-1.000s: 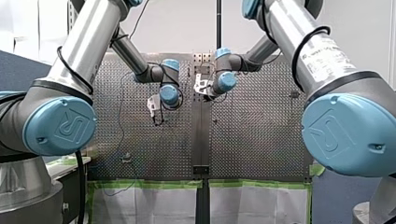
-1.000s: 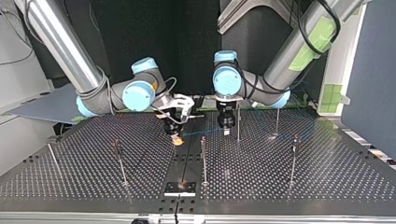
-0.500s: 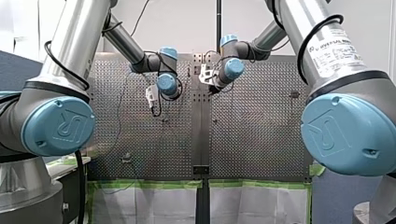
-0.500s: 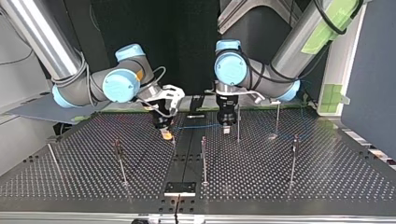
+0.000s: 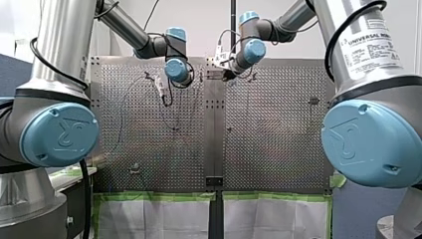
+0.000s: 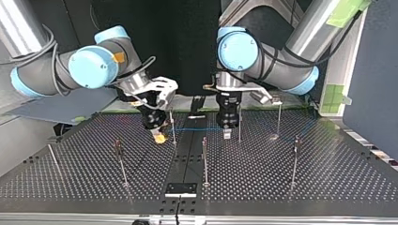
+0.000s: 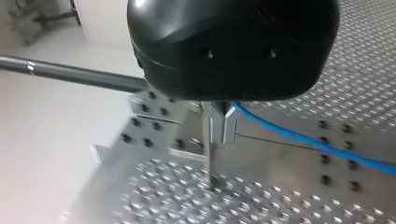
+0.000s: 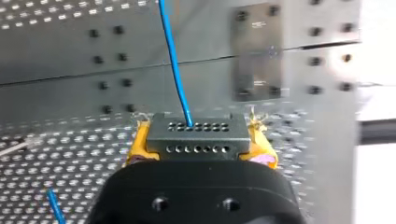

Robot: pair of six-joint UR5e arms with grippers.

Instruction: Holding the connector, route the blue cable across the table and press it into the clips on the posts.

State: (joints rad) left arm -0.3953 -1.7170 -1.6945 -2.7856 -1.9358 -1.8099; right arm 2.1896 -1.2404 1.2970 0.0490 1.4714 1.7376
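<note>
In the right wrist view my right gripper (image 8: 200, 148) has its yellow pads shut on a grey connector (image 8: 196, 132) with rows of holes. The blue cable (image 8: 174, 60) leaves the connector's top. In the top view that gripper (image 6: 159, 137) hangs low over the table left of the centre strip, beside a thin post (image 6: 172, 125). The blue cable (image 6: 197, 129) runs level from there to my left gripper (image 6: 227, 134). Its metal fingers (image 7: 223, 127) are shut on the blue cable (image 7: 322, 147), right beside a thin post (image 7: 212, 161).
Several thin posts stand on the perforated table (image 6: 328, 187), among them one (image 6: 204, 159) near the middle, one (image 6: 120, 161) at the top view's left and one (image 6: 294, 161) at its right. A black plate (image 6: 180, 189) sits at the near edge.
In the front view both arms have moved up. In the top view my right gripper has shifted left, and the cable now runs level between the grippers.
</note>
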